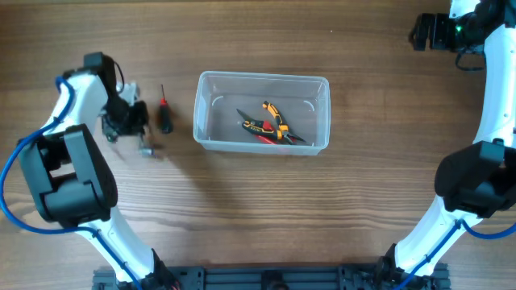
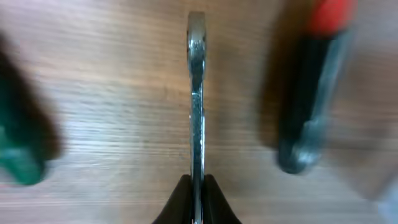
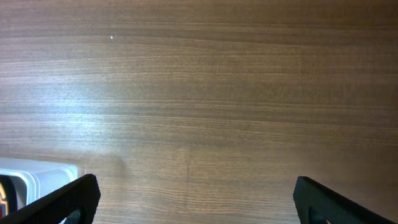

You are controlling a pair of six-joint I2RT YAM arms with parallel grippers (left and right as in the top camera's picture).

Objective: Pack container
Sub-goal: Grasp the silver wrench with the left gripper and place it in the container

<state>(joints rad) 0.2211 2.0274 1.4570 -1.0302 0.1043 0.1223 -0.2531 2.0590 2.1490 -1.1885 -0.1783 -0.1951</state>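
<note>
The container (image 1: 262,78) is a clear rectangular tub at the table's middle, holding yellow-and-black pliers (image 1: 272,121) and a red-handled tool. Its corner shows in the right wrist view (image 3: 37,171). My left gripper (image 1: 131,115) is left of the tub, low at the table, and shut on a thin flat steel wrench (image 2: 196,93) seen edge-on between the fingers (image 2: 196,208). A black-and-red screwdriver (image 1: 164,114) lies just right of it (image 2: 311,93). My right gripper (image 1: 425,32) is open and empty at the far right back (image 3: 196,193).
One end of the wrench sticks out in front of the left gripper. A blurred green object (image 2: 18,149) sits left of the wrench. Bare wooden table lies under the right gripper.
</note>
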